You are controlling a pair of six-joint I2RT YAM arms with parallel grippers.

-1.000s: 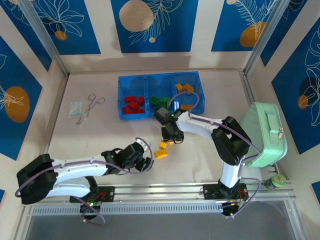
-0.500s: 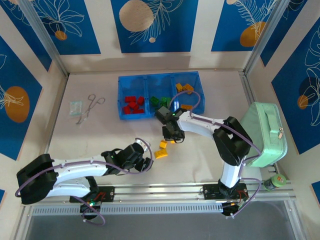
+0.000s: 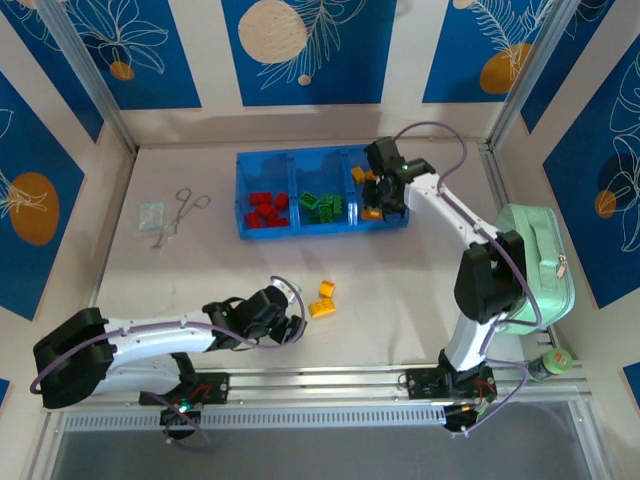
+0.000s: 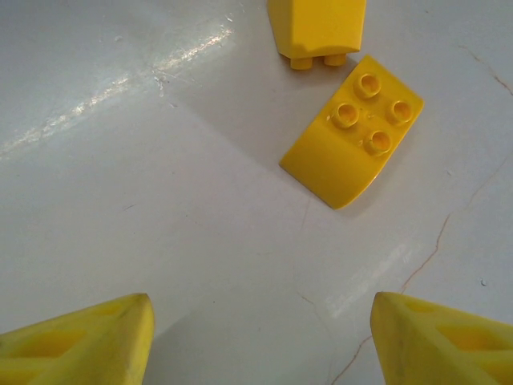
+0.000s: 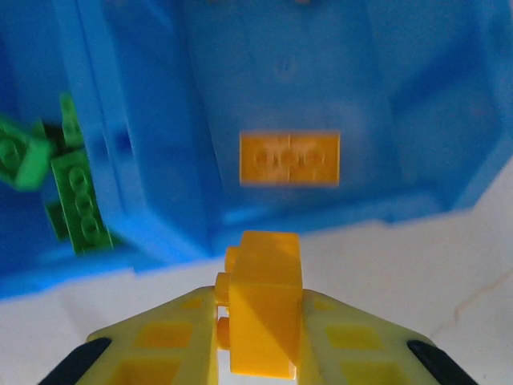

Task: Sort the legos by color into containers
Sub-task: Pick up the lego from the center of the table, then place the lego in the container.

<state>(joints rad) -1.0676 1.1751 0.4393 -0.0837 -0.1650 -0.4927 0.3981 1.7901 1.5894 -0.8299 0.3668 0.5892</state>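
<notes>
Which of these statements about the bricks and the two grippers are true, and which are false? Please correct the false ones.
1. The right gripper is shut on a yellow brick. True.
2. The left gripper holds a yellow brick. False: it is open and holds nothing; two yellow bricks lie on the table ahead of it.
3. The red bricks lie in the left compartment of the blue tray. True.
4. The green bricks lie in the right compartment. False: they lie in the middle compartment.
</notes>
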